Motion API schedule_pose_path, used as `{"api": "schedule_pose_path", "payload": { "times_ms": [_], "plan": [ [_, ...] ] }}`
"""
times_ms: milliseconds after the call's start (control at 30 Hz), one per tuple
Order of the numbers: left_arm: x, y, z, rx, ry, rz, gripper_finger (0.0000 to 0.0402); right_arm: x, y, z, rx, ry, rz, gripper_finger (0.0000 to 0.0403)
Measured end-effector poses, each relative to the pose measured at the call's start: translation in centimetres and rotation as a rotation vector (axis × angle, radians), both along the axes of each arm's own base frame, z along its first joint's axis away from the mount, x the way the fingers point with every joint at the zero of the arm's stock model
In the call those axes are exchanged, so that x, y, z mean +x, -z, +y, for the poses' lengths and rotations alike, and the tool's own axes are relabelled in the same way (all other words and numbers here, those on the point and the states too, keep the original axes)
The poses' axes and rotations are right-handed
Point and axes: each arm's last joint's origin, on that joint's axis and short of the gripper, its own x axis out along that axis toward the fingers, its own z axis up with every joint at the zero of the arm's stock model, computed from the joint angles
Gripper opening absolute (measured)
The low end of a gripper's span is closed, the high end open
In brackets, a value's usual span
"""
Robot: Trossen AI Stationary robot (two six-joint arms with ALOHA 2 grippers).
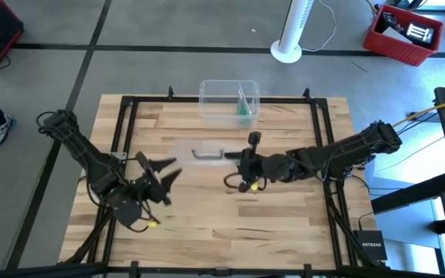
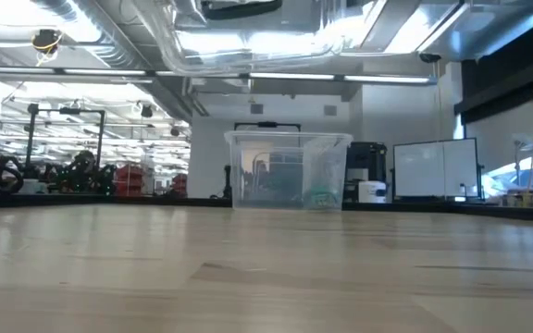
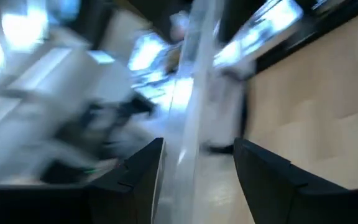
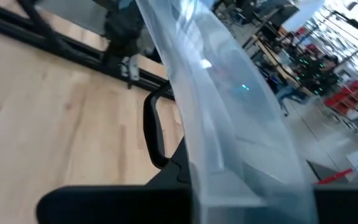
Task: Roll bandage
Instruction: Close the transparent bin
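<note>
The teal bandage (image 1: 244,108) lies inside a clear plastic bin (image 1: 229,86) at the table's far middle; the low view shows the bandage (image 2: 322,196) at the bin's bottom, on its right. No gripper is near it. Above the table's middle, my right gripper (image 1: 236,159) is shut on a clear plastic piece (image 1: 205,154). My left gripper (image 1: 166,173) stands open above the table's left half, just left of that piece. In the left wrist view the clear piece (image 3: 188,106) shows in the gap between the fingers, apart from both. My right gripper holds the clear plastic piece by its right end (image 4: 229,158), pinched between the two fingers. The fingers come level from the table's right. The piece reaches away from them toward the left gripper, lifted clear of the table.
Black frame rails (image 1: 130,131) run along the wooden table's edges. The bin (image 2: 288,171) stands against the far rail. Bare wood (image 1: 230,224) lies toward the near edge, below both raised arms.
</note>
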Motion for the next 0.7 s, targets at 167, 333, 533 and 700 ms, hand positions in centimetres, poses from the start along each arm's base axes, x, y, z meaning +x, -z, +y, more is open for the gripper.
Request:
{"api": "schedule_pose_path", "payload": {
  "times_ms": [167,333,533,700],
  "plan": [
    [-0.1,-0.5,0.8,0.261,-0.118,0.118,0.0182,0.1,-0.9,-1.0,0.019,0.038,0.012,0.0014],
    [0.7,-0.6,2.1,0.325,-0.157,0.199,0.0182,0.0,-1.6,-2.1,0.007,0.209,-0.042,0.0012],
    [0.7,-3.0,4.6,0.376,-0.223,0.270,0.0182,-0.2,-1.2,-3.9,-0.001,0.277,0.001,0.0012],
    [0.9,-4.4,6.6,0.238,-0.093,0.228,0.0182,0.5,-1.8,-5.9,0.214,0.224,-0.131,0.0012]
  ]
}}
